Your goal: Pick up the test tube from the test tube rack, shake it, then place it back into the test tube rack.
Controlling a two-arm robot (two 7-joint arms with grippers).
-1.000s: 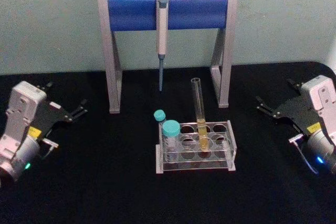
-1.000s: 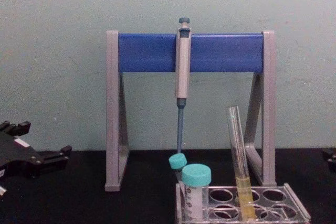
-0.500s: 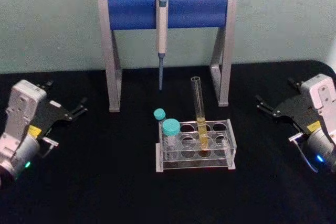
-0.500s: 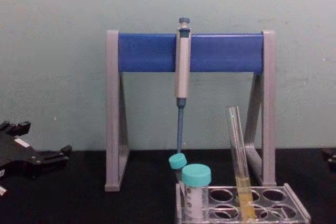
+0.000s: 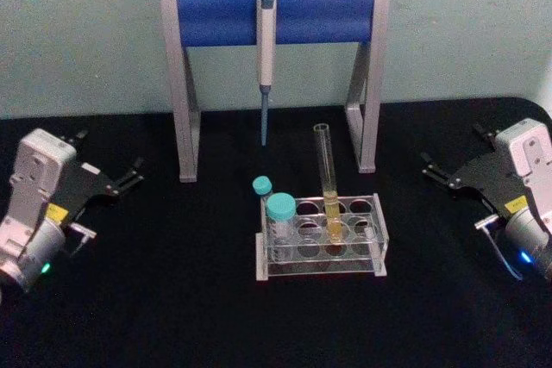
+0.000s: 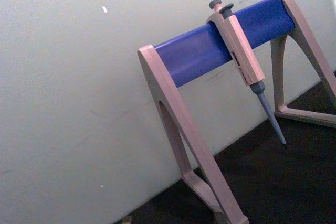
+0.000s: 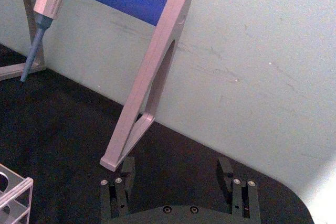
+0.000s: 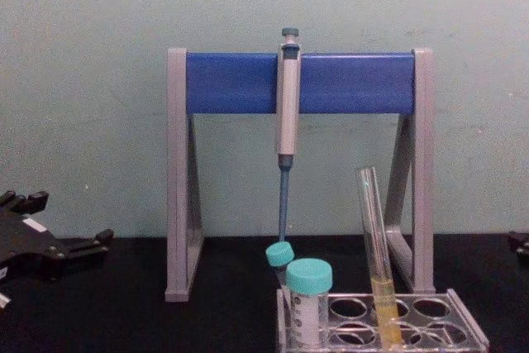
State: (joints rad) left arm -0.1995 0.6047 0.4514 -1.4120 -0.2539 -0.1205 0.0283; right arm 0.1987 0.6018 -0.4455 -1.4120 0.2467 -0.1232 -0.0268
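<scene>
The test tube [image 5: 328, 177] stands upright, leaning slightly, in a middle hole of the clear test tube rack [image 5: 362, 263], with yellow liquid in its lower part. From the chest view the test tube [image 8: 376, 245] rises well above the test tube rack [image 8: 463, 328]. My left gripper [image 5: 108, 159] rests open at the table's left, far from the rack, and shows as the left gripper [image 8: 66, 221] at the chest view's left edge. My right gripper [image 5: 453, 152] rests open at the right. In its wrist view the right gripper [image 7: 176, 167] has nothing between its fingers, and a rack corner [image 7: 13, 195] shows.
Two teal-capped vials [image 5: 279, 213] stand in the rack's left holes. Behind the rack stands a grey-and-blue pipette stand [image 5: 328, 19] with a pipette [image 5: 266, 58] hanging from its bar. Black table surface lies between each gripper and the rack.
</scene>
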